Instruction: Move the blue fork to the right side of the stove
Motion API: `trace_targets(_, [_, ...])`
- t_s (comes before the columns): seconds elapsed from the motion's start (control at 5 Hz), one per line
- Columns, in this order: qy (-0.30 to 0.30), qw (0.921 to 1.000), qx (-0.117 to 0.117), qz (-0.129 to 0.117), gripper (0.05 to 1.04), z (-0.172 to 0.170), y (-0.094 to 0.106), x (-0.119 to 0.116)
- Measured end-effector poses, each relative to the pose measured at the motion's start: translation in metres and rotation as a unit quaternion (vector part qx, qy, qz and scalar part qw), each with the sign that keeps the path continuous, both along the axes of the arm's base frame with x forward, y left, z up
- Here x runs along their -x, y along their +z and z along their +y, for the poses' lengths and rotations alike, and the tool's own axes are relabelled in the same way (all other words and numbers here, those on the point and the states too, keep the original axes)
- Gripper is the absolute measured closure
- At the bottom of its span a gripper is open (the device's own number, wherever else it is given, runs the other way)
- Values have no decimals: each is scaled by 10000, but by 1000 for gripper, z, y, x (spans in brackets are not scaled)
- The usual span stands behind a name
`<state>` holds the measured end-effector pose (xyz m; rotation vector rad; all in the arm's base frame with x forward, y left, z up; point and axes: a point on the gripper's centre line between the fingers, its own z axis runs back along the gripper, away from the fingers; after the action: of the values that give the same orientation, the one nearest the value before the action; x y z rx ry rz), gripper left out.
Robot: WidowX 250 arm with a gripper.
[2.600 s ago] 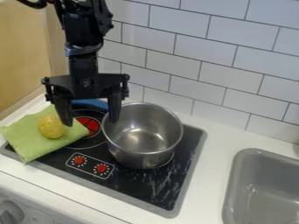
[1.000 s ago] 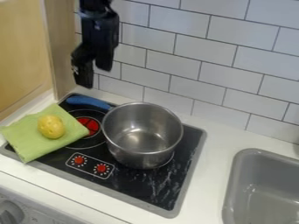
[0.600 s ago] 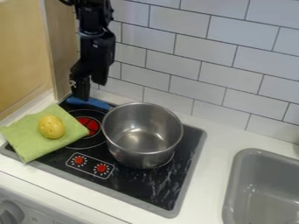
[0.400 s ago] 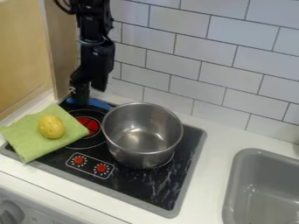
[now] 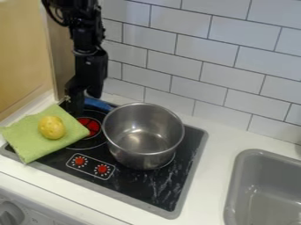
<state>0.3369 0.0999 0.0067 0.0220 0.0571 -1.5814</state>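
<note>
Gripper [image 5: 85, 105] hangs low over the stove's back left corner, its 2 fingers apart, 1 nearer the green cloth and 1 nearer the tiled wall; whether either touches the blue fork [image 5: 99, 104] is hard to tell. That fork lies at the back left of the black stove [image 5: 141, 186], partly hidden by the gripper, its visible end near the pot's rim. In front of it is a red burner [image 5: 89, 124]. Left of that, the green cloth [image 5: 28, 132] overlaps the stove's edge, with 1 yellow object [image 5: 52, 127] on top. The metal pot [image 5: 141, 158] stands upright right of the burner, behind 2 red knobs [image 5: 102, 168]. Farther right is a grey sink [image 5: 236, 189]; white tiles [image 5: 176, 48] rise behind.
</note>
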Motion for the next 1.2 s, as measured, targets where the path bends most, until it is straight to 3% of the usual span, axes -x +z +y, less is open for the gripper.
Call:
trace_targets(0.4, [-133, 9999, -24, -66, 672, 0, -3, 0])
trace_targets(1.2, [-164, 9998, 79, -11, 711, -5, -2, 8])
